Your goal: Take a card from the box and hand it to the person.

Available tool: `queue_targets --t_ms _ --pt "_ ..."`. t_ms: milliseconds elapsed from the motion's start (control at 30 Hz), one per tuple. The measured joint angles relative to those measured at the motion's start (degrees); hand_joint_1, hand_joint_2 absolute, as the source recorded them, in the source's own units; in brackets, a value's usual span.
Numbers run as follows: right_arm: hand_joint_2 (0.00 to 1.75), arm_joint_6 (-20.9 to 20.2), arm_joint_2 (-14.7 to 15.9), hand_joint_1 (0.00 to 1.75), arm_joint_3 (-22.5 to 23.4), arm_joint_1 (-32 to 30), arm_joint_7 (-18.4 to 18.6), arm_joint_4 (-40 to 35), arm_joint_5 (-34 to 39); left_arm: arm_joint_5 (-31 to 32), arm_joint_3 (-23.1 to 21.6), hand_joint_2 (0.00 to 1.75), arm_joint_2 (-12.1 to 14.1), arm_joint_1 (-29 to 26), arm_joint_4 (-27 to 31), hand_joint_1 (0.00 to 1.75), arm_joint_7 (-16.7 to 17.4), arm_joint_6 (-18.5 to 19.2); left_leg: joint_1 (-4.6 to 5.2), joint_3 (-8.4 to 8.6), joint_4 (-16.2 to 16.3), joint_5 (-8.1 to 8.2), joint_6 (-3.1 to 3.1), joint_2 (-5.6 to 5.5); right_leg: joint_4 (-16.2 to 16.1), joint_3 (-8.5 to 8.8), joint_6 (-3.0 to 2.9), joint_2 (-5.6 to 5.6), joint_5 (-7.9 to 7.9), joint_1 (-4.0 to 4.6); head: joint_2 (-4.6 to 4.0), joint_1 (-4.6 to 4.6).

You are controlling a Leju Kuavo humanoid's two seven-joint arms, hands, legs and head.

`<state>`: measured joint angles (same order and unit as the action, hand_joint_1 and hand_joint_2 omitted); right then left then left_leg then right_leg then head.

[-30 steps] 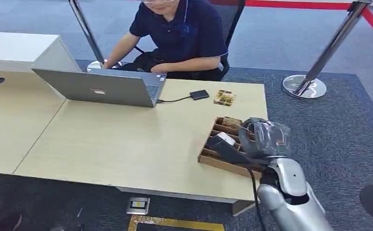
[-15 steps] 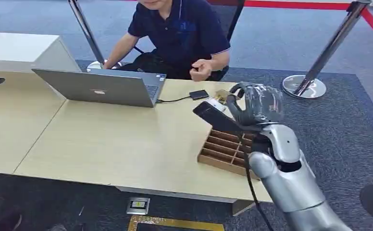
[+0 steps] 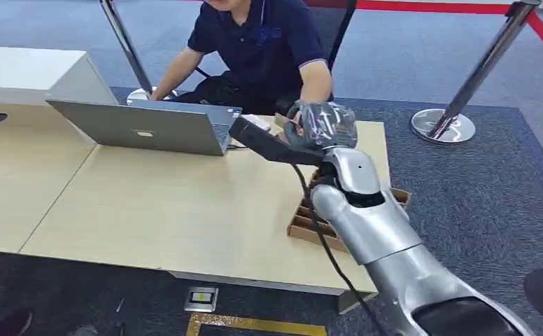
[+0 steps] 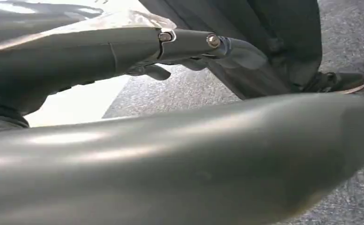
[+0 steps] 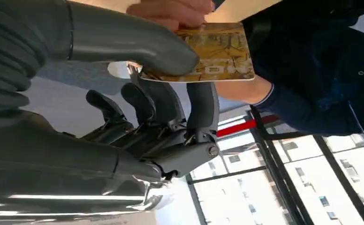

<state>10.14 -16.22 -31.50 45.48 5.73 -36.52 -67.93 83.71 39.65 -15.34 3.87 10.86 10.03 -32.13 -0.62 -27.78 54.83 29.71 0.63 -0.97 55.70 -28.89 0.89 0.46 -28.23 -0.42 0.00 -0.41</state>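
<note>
Right hand [image 5: 138, 93] pinches a gold-yellow patterned card [image 5: 215, 54] between thick grey thumb and dark fingers [image 5: 201, 105]; remaining fingers curled beneath. Person's hand [image 5: 170, 10] touches the card's far edge. In the head view the silver right arm [image 3: 367, 217] reaches forward and up over the light wood bench [image 3: 157, 203], right hand raised near the bench's far edge in front of the seated person in a dark navy polo shirt [image 3: 265, 42]. Brown cardboard compartmented box [image 3: 311, 227] sits near the bench's right edge, partly under the arm. Grey open laptop [image 3: 150, 126] is left of the hand, apart from it. Left hand [image 4: 185, 44] hangs over grey carpet, fingers extended, holding nothing.
</note>
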Motion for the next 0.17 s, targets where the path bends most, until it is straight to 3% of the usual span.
queue_targets --t_ms 167 --pt "1.75 0.31 -0.79 1.38 -0.09 0.15 0.85 2.84 -0.85 -0.04 0.00 0.00 0.04 0.00 0.00 0.00 0.28 0.00 0.00 0.00 0.00 0.00 0.00 0.00 -0.01 0.00 0.00 0.00 0.00 0.00 0.00 0.02"
